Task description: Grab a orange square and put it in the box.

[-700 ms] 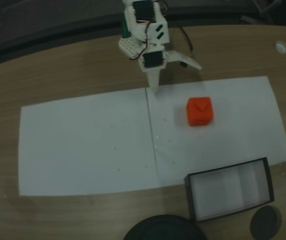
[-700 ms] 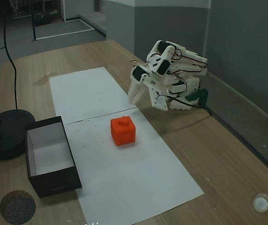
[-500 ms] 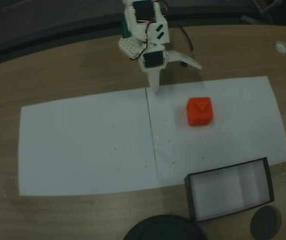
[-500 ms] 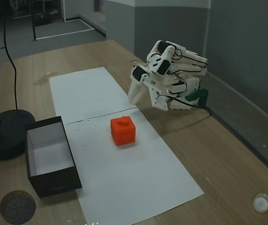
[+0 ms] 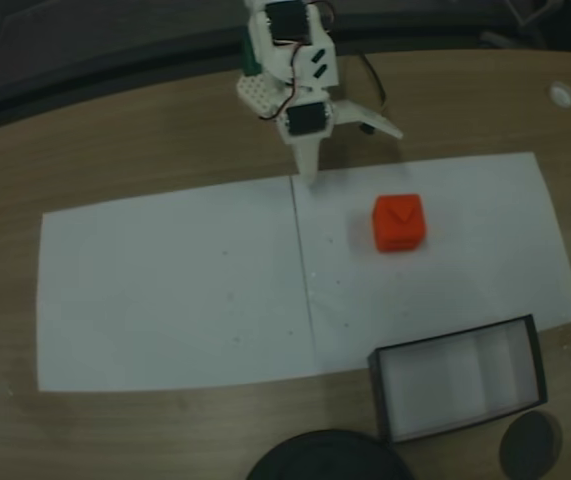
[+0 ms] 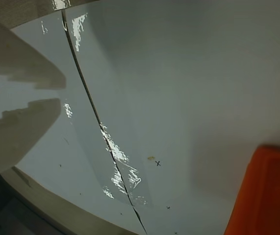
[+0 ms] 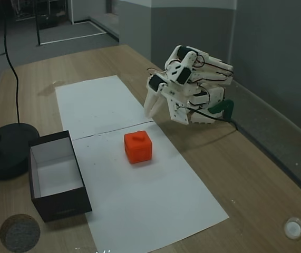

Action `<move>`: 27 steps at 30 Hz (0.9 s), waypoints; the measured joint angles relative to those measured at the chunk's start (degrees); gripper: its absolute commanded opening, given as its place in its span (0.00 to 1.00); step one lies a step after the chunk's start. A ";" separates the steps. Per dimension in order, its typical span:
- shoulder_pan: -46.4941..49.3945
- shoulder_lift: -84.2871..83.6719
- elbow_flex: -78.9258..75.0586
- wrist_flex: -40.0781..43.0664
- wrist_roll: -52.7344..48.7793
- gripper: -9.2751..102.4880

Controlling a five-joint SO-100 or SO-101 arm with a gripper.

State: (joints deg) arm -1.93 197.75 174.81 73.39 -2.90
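White paper (image 5: pixel 165 280) covers the brown worktop (image 5: pixel 115 140). The orange square (image 5: pixel 398 222) sits near the nearly closed, empty claw (image 5: pixel 310 178).

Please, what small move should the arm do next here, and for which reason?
Probably swing the claw sideways toward the orange cube, opening it on the way. In a fixed view the claw hangs shut over the seam between the white paper sheets, well apart from the cube, which sits untouched on the paper. The black box has nothing in it, so the grasp comes first.
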 measured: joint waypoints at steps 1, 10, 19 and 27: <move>0.00 0.00 0.00 0.00 0.00 0.08; 0.00 0.00 -3.52 -13.10 -0.09 0.20; -7.03 -1.41 -17.23 -13.54 1.85 0.34; -16.96 -28.74 -31.73 -11.43 8.35 0.46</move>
State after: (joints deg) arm -18.90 169.01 143.09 61.96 5.45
